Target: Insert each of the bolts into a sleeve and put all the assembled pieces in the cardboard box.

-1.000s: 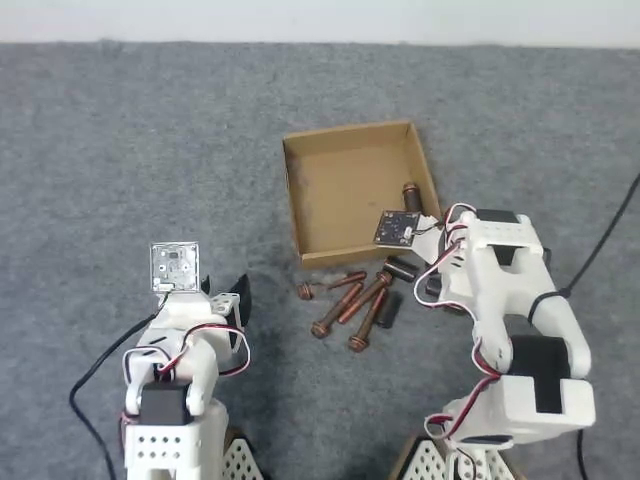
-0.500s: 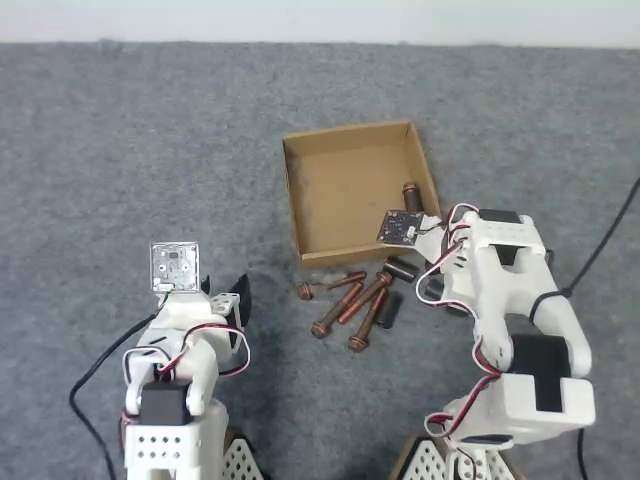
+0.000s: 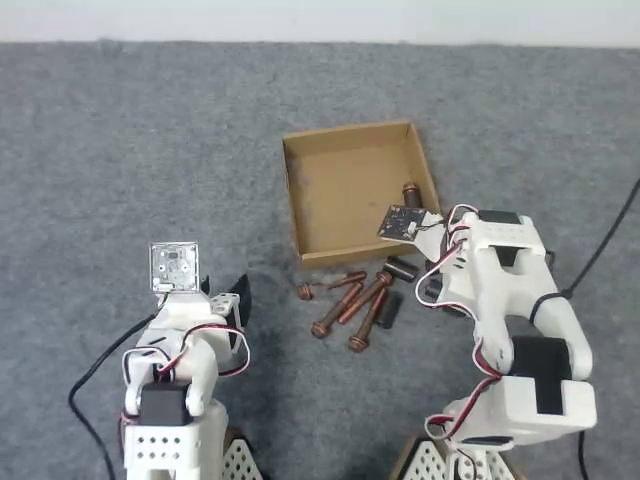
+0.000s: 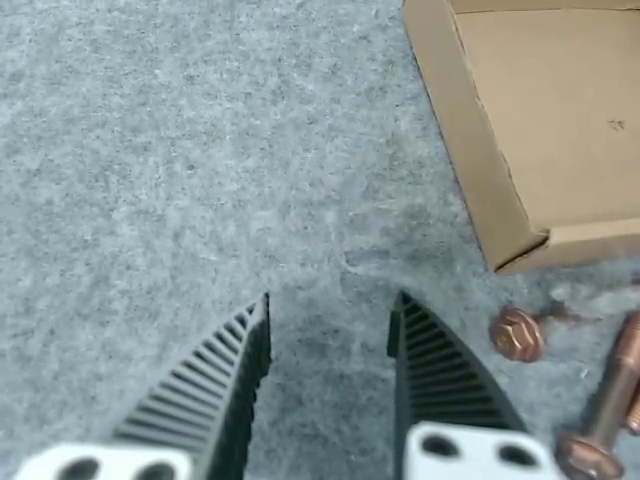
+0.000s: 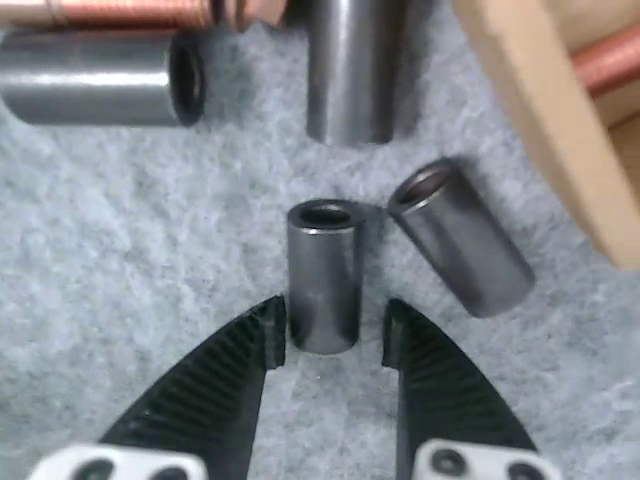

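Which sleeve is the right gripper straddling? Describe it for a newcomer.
From the cardboard box, go to the dark sleeves on the carpet outside its corner nearest the right arm. The target sleeve lies between the open fingers of the right gripper, lined up with them; the neighbouring sleeve beside it lies slanted.

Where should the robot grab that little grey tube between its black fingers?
Pinch the sleeve across its round sides, near the middle. Come from the end nearest the right gripper, whose open fingers flank it; another sleeve crowds its far end.
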Tool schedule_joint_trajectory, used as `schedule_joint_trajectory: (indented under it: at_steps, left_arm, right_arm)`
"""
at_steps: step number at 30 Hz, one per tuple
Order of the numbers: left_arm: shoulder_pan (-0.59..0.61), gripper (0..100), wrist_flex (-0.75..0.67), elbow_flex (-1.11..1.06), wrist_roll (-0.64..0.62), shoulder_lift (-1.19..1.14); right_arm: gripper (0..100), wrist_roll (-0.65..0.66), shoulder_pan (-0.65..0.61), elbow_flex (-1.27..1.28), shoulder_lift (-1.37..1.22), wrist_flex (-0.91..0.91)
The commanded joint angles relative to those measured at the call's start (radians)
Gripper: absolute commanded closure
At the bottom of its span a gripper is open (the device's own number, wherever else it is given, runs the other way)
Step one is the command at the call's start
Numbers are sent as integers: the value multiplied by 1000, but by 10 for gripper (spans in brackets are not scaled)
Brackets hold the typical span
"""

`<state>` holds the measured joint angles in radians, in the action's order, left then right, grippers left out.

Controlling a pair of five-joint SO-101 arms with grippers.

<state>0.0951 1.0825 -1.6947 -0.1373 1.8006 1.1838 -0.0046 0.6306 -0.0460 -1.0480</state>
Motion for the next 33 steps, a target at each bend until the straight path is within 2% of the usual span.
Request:
schedule_joint_trajectory:
  at_steps: [1, 9, 15, 21, 29, 31, 33]
  left_arm:
    - [2, 819, -3, 8, 6, 2]
    - [2, 819, -3, 8, 6, 2]
    - [2, 819, -3, 8, 6, 2]
    - [2, 819, -3, 8, 6, 2]
    - [2, 819, -3, 8, 6, 2]
    - [2, 819, -3, 8, 6, 2]
    - [2, 819, -3, 8, 6, 2]
  right_arm:
    - [832, -11, -1, -52, -7, 48]
    - [832, -14, -79, -52, 2, 12]
    - [835, -8, -73, -52, -5, 12]
    - [983, -6, -73, -52, -7, 10]
    - [989, 14, -36, -72, 28, -94]
    - [989, -25, -22, -72, 65, -116]
    - [989, -138, -13, -68, 113, -116]
